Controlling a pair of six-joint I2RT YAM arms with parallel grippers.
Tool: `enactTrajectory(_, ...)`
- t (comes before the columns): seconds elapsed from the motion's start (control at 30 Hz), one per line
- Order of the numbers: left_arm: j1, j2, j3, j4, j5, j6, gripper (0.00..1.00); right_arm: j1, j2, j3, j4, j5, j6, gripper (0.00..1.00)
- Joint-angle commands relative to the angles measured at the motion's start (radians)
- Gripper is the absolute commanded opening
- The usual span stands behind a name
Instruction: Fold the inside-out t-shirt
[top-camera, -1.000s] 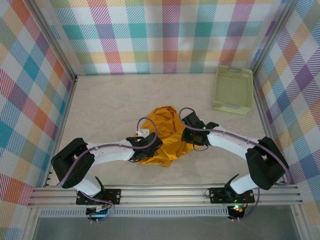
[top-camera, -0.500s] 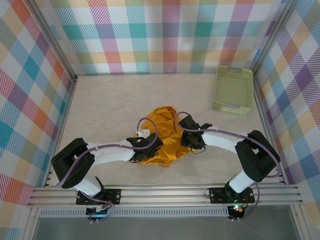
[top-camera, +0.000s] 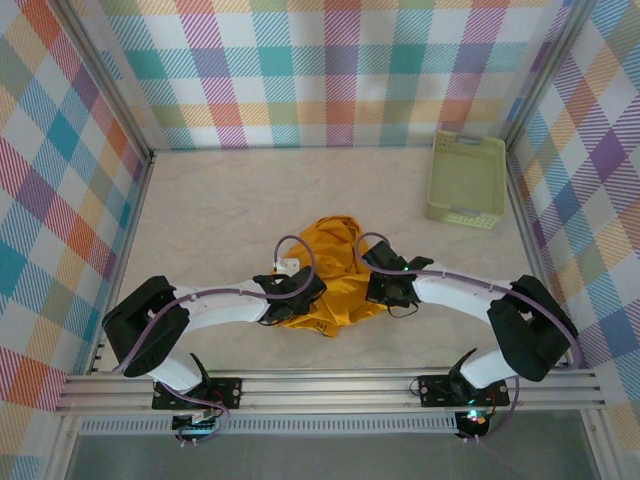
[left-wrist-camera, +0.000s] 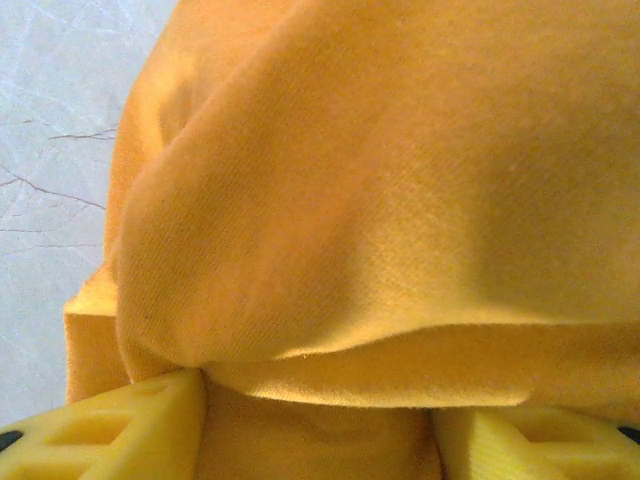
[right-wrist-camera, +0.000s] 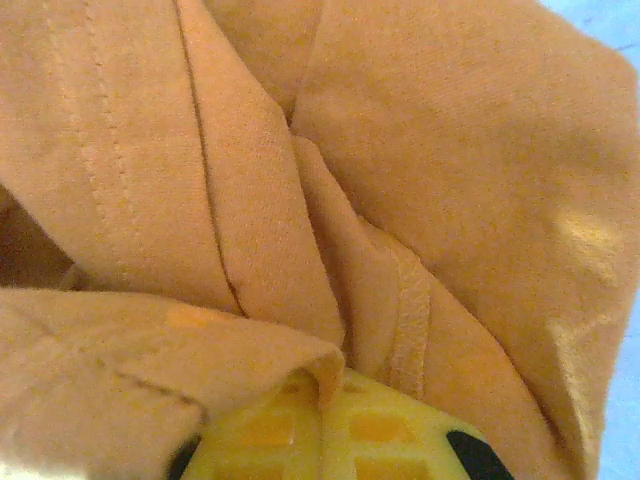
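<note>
One inside-out t-shirt (top-camera: 335, 262), mustard yellow, lies crumpled in a loose heap on the pale tabletop (top-camera: 220, 220), near the middle and a little toward the near edge. From above it reads as a rumpled mound with folds running across it, and a small dark print or tag can be made out near its near edge. The left gripper (top-camera: 305, 292) sits at the heap's near-left edge, touching the cloth. Its wrist camera shows its two yellow fingers (left-wrist-camera: 120, 430) standing apart with a thick roll of cloth lying between and over them; whether they are pressing on that cloth cannot be told. The right gripper (top-camera: 378, 285) rests against the heap's right side. Its wrist camera shows its fingers clenched together, with a fold of the shirt tucked down between them and stitched seams running just beyond. Both white arms reach inward from their bases at the near edge. A pale green basket (top-camera: 466, 180) sits well apart at the far right corner of the tabletop. Plaid walls (top-camera: 330, 70) in many colours enclose three sides.
</note>
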Motion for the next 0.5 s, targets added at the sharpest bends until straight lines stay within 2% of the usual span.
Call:
enactTrajectory(0.0,-0.006,-0.008,0.012,-0.04,-0.034,-0.013,0.62,-0.013,-0.097,0.003,-0.057,0.047,-0.056,0.0)
enactTrajectory(0.17,-0.001,-0.023,0.012,-0.058,-0.043,-0.019,0.62,-0.018,-0.286,-0.071,0.041,0.02,-0.157,0.0)
enactTrajectory(0.3,-0.005,-0.041,0.03,-0.059,-0.015,-0.007,0.63,-0.018,-0.367,-0.176,0.153,-0.014,-0.164,0.0)
enactTrajectory(0.37,-0.044,-0.051,0.086,-0.116,-0.049,0.004,0.65,-0.018,-0.361,-0.207,0.183,-0.025,-0.153,0.0)
enactTrajectory(0.47,-0.159,-0.067,0.204,-0.218,-0.141,0.043,0.72,-0.018,-0.35,-0.23,0.229,-0.057,-0.154,0.0)
